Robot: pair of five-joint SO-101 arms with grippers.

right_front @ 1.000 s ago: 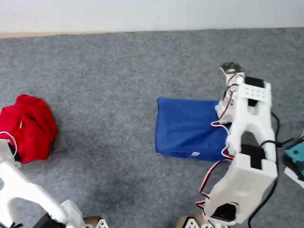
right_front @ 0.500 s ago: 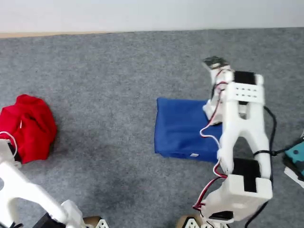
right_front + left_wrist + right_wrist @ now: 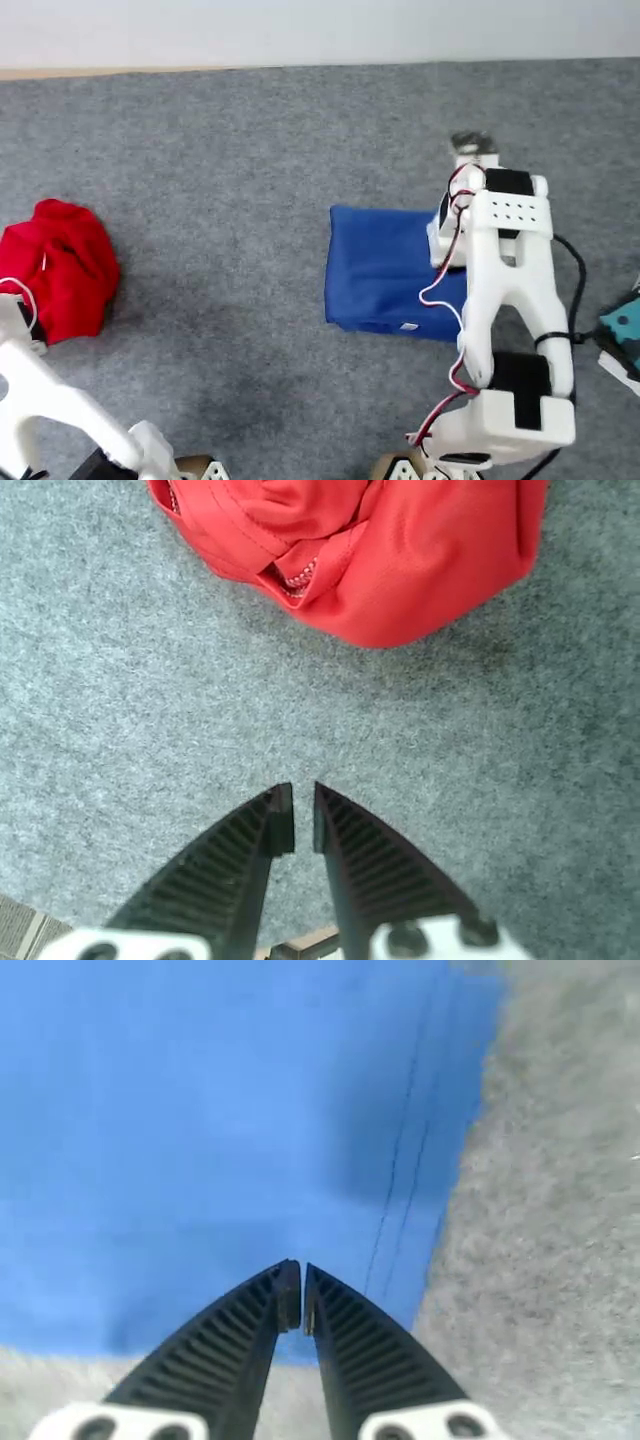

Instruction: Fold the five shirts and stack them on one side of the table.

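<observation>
Lying at 9 o'clock, red shirt: a crumpled, rounded heap of soft cloth with loose folds and a seam showing, close to the worktop's edge on that side and not folded.
Left arm: white plastic links at 7 to 8 o'clock, just below the red heap.
Left end effector: black ribbed fingers drawn together with a thin slit between them, holding nothing, above bare grey surface short of the red shirt.
Worktop: grey, nubby, carpet-like cover; a wide open stretch runs from 10 to 12 o'clock and through the middle between the two shirts.
Blue shirt: folded into a flat, smooth rectangle with straight edges, just toward 3 o'clock from centre, well apart from the red one.
Right arm: white, with red and white wires, rising from 5 o'clock across the blue shirt's 3 o'clock side.
Right end effector: fingers together, empty, over the blue shirt near one hemmed edge; contact cannot be told.
Teal object: partly cut off at the 3 to 4 o'clock edge.
</observation>
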